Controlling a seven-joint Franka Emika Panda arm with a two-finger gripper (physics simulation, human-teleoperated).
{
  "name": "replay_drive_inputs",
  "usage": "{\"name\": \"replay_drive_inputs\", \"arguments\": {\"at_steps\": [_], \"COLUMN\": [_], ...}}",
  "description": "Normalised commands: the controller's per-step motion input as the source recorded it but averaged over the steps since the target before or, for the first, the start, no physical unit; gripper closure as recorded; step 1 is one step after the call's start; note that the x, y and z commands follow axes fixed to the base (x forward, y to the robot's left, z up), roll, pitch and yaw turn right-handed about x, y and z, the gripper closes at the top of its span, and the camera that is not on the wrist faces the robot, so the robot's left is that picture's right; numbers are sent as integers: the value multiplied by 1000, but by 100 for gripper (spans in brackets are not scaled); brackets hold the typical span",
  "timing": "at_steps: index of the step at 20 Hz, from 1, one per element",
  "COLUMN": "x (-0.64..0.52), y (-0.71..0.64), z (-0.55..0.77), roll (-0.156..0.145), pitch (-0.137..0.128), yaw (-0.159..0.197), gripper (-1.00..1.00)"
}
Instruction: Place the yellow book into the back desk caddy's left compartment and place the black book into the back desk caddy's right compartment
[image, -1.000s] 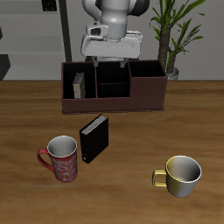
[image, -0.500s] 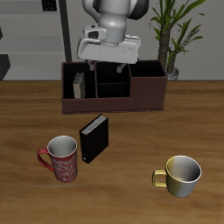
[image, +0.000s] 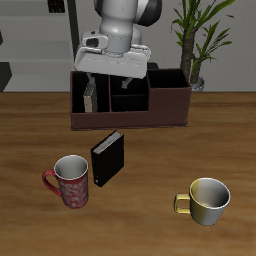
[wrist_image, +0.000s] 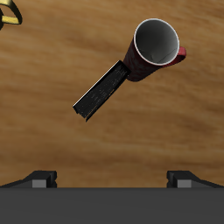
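Two books matter here, and one looks dealt with: the yellow book (image: 90, 98) stands upright in the caddy's (image: 168, 105) end section at the left of the scene, which I take to be its left compartment. Nearer the front, the black book (image: 108, 158) stands on edge on the table, just beside the red mug (image: 70, 181) and well apart from the yellow mug (image: 207, 199) at the far right. Above the caddy hangs the gripper (image: 110, 78), empty; its fingers (wrist_image: 182, 178) appear spread, though the wrist view only shows their tips. I'd judge the black book stiff, light enough, but glossy and so a bit slippery. Pinching across its thickness near the top edge seems safest.
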Motion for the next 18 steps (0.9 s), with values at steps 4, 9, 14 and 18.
{"name": "replay_drive_inputs", "arguments": {"at_steps": [4,9,14,18], "x": [266,320,253,265], "y": [-179,-9,101,212], "z": [124,99,93,62], "roll": [32,69,33,59], "pitch": [7,4,-8,-20], "yaw": [-56,-87,-28,-93], "gripper": [-100,-100,-100,-100]}}
